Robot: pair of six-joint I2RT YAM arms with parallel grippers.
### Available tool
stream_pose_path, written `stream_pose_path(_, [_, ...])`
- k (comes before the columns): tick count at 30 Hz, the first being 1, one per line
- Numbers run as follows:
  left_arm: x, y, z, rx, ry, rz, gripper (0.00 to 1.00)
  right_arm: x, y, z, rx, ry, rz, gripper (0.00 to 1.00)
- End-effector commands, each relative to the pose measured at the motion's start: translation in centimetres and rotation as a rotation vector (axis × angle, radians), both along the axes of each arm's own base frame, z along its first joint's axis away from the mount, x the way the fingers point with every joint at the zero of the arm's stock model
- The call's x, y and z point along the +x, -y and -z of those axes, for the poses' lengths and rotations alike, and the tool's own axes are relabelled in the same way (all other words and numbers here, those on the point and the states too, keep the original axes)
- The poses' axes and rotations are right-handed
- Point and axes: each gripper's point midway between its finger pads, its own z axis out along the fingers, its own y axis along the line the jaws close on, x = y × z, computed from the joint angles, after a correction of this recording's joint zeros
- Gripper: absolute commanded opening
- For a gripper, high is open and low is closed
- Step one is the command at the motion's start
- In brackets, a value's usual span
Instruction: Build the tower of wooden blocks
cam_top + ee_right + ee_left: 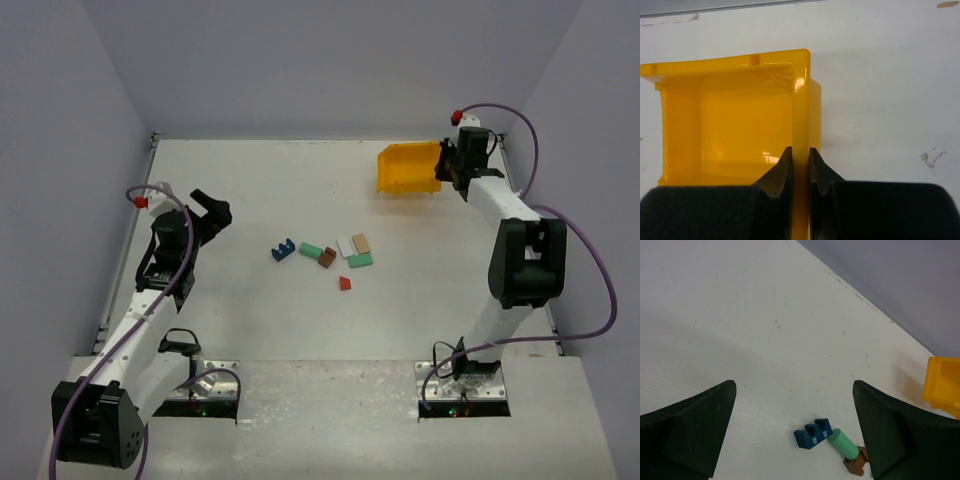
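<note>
The right gripper [800,156] pinches the yellow bin [730,85] by its side wall, likely to move it aside; the left gripper [794,387] hangs spread wide near the wood blocks [326,256], scattered unstacked mid-tabletop [270,180].

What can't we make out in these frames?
- Right wrist: yellow plastic bin, near floor hidden behind the right hand clamping its wall.
- Left wrist: brown wooden block, partly hidden behind the left hand.
- Top: pale flat block, too small to identify.
</note>
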Motion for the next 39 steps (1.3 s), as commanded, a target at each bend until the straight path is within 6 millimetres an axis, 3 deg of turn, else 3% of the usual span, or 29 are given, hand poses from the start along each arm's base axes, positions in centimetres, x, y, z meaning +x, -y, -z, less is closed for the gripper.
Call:
stream_pose_path(1, [1.3, 0.5, -3.2, -0.002, 0.092, 0.037, 1.0, 3.0, 4.0, -0.9, 0.032, 0.057, 0.067, 0.02])
stream_pose_path(5, [1.7, 1.0, -2.8, -0.012, 0.078, 0.059, 1.0, 3.6, 6.9, 1.4, 0.061, 0.016, 0.164, 0.02])
stream_pose_path(9, [2.3, 1.7, -2.4, -0.022, 0.065, 0.095, 1.0, 4.1, 8.5, 3.4, 0.077, -0.014, 0.212, 0.03])
stream_pose_path(16, [2.9, 2.6, -1.2, -0.04, 0.028, 0.139, 1.0, 4.2, 8.7, 5.1, 0.093, -0.045, 0.218, 0.17])
stream_pose_path(18, [2.9, 2.6, -1.1, -0.04, 0.024, 0.14, 1.0, 3.5, 8.6, 4.9, 0.091, -0.064, 0.216, 0.33])
stream_pose_path(20, [3.0, 2.7, -1.1, -0.042, 0.027, 0.145, 1.0, 3.2, 8.4, 4.3, 0.092, -0.061, 0.204, 0.6])
stream_pose_path(22, [3.0, 2.8, -1.1, -0.043, 0.027, 0.15, 1.0, 2.9, 8.2, 2.6, 0.088, -0.033, 0.187, 0.73])
stream_pose_path(23, [3.0, 2.8, -1.1, -0.044, 0.028, 0.153, 1.0, 2.7, 7.9, 2.0, 0.091, -0.022, 0.17, 0.88])
stream_pose_path(24, [3.0, 2.9, -1.2, -0.045, 0.028, 0.155, 1.0, 2.5, 7.4, 1.0, 0.1, -0.007, 0.146, 0.97])
stream_pose_path(29, [3.3, 3.0, -2.0, -0.056, 0.056, 0.156, 1.0, -0.2, 4.3, -4.4, 0.147, 0.056, 0.044, 0.99])
stream_pose_path(30, [3.3, 3.0, -1.9, -0.06, 0.054, 0.155, 1.0, -0.6, 4.3, -3.7, 0.149, 0.043, 0.047, 0.99])
stream_pose_path(35, [3.4, 4.5, -2.7, -0.086, 0.08, 0.233, 1.0, -5.5, -2.9, -6.9, 0.057, 0.143, -0.094, 0.99])
stream_pose_path(39, [3.1, 5.2, -2.6, -0.105, 0.098, 0.274, 1.0, -10.6, -11.3, -4.9, 0.006, 0.102, -0.279, 0.99])
